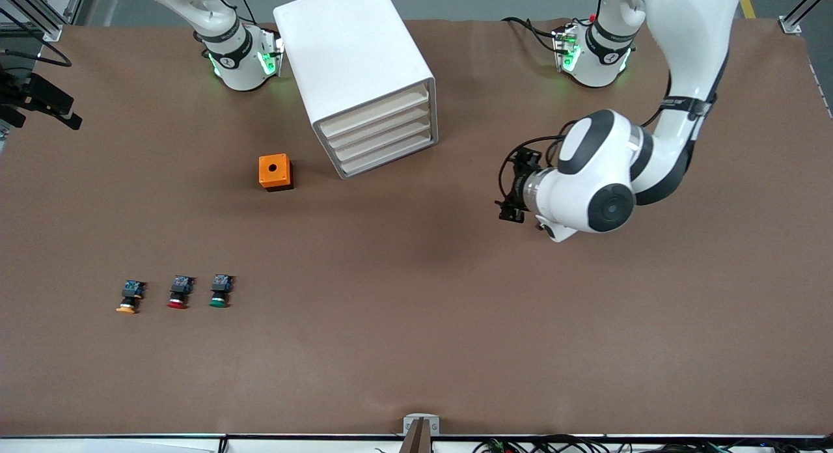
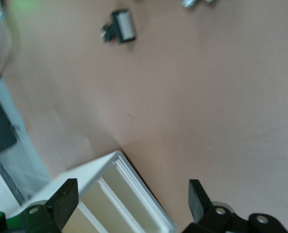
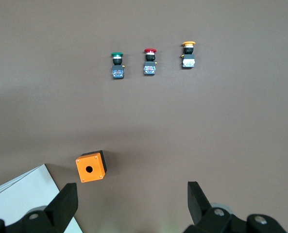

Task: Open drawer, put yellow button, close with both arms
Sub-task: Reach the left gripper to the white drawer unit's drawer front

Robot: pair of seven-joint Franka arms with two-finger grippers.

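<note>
The white cabinet stands near the robots' bases. Its uppermost drawer is closed, like the three below it. The yellow button lies near the right arm's end of the table, in a row with a red-capped and a green-capped one; it also shows in the right wrist view. My left gripper is open and empty, well above the table, level with the drawer fronts and apart from them. My right gripper is open and empty, high over the table beside the cabinet, at the left edge of the front view.
An orange box with a round hole sits beside the cabinet toward the right arm's end; it also shows in the right wrist view. The red-capped button and the green-capped button lie beside the yellow one.
</note>
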